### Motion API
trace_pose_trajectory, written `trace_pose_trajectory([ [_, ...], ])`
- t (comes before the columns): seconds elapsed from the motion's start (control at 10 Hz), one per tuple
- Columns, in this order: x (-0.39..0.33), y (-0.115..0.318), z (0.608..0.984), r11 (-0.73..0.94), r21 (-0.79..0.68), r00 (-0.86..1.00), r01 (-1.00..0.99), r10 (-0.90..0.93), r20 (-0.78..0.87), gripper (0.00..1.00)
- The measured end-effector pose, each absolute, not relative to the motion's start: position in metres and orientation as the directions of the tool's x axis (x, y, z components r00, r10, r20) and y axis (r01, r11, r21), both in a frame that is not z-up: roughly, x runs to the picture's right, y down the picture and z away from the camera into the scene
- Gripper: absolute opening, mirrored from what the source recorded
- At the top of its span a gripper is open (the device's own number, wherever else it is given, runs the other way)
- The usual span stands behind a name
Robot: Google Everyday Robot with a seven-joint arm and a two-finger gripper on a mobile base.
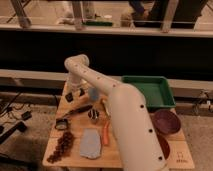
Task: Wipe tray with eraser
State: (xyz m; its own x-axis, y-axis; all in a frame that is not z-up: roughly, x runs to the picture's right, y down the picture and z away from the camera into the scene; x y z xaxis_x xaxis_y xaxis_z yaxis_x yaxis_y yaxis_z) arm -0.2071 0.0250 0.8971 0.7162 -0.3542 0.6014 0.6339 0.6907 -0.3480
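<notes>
Looked down from above and behind the white arm (pixel 125 115) — close over it, facing forward across the wooden tabletop (pixel 75 159) toward the dark wall beyond. Took in the tool (pixel 75 95) at the far left and the green tray (pixel 150 92) at right — one view only.

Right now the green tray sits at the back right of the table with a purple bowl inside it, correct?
Not quite: the camera view shows the green tray empty; the purple bowl stands on the table in front of it. The gripper is over the table's far left, away from both.
</notes>
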Motion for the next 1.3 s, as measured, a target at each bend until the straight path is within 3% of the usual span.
trace_pose_trajectory([
  [0.5,-0.177,-0.009,0.853,0.796,-0.262,0.776,0.545,-0.361,0.517,0.18],
  [1.3,-0.051,-0.010,0.853,0.909,-0.295,0.912,0.294,-0.175,0.371,0.18],
])
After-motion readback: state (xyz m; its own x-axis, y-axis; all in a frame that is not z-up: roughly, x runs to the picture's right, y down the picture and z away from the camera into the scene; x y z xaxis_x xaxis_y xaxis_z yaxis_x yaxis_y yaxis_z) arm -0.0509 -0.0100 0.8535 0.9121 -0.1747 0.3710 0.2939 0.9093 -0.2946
